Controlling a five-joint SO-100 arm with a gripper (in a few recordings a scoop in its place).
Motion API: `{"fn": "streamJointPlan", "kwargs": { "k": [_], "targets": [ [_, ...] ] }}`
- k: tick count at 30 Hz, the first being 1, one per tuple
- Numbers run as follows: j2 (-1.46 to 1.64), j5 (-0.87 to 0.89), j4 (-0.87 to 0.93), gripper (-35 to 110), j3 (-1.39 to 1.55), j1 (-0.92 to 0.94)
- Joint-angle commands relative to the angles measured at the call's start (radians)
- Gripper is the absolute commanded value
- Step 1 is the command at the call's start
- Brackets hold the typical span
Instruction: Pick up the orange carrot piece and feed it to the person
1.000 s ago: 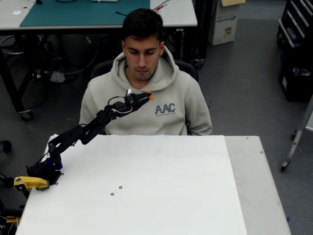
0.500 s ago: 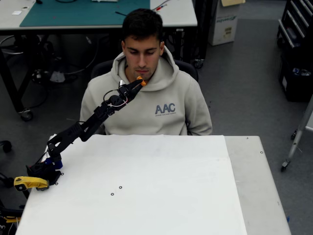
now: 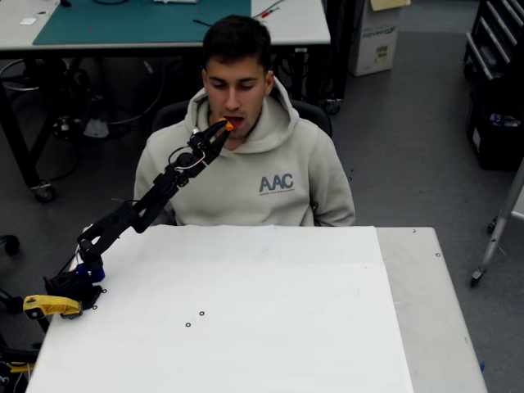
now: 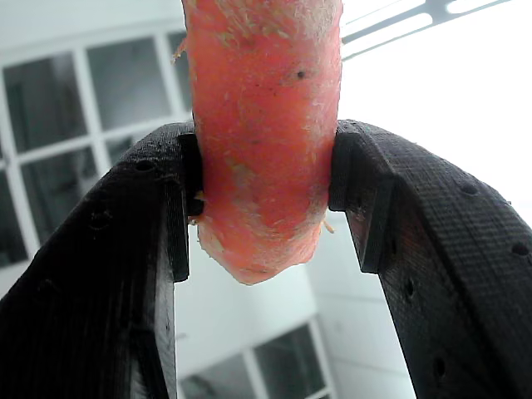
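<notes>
Overhead view: your arm (image 3: 131, 214) rises from its base at the tabletop's (image 3: 246, 327) left edge, beside a yellow clamp (image 3: 49, 305) fixed at that edge. It stretches up and to the right, past the far edge of the tabletop. The hand (image 3: 226, 125) is raised to the face of the person (image 3: 241, 155), who sits in a chair behind the far edge wearing a light hoodie with "AAC" on the chest. The hand is closed on the carrot piece (image 3: 230, 125), a small orange spot right at the person's mouth. You cannot tell from here whether it touches the lips. The white tabletop bears two small dark rings (image 3: 195, 318) near its middle-left. Behind the person stands another table with a green mat (image 3: 139, 20).

Wrist view: the carrot piece (image 4: 262, 141) sits upright between the two black fingers (image 4: 108, 274), clamped on both sides by their inner pads. Its rounded lower end pokes down below the grip point; the upper end runs out of the top of the picture. The surface is orange-pink and rough, with a few pale fibres. Behind the hand you see window panes (image 4: 91, 91) and bright ceiling lights (image 4: 416, 21).
</notes>
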Motion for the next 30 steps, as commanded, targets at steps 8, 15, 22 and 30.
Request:
{"fn": "streamJointPlan", "kwargs": {
  "k": [8, 15, 22, 30],
  "targets": [
    [0.044, -0.104, -0.020, -3, -0.040, -0.003],
    [0.058, -0.114, -0.020, -3, 0.017, -0.002],
    [0.054, -0.114, -0.020, -3, 0.025, -0.006],
    [0.046, -0.114, -0.020, -3, 0.025, -0.009]
  ]
}}
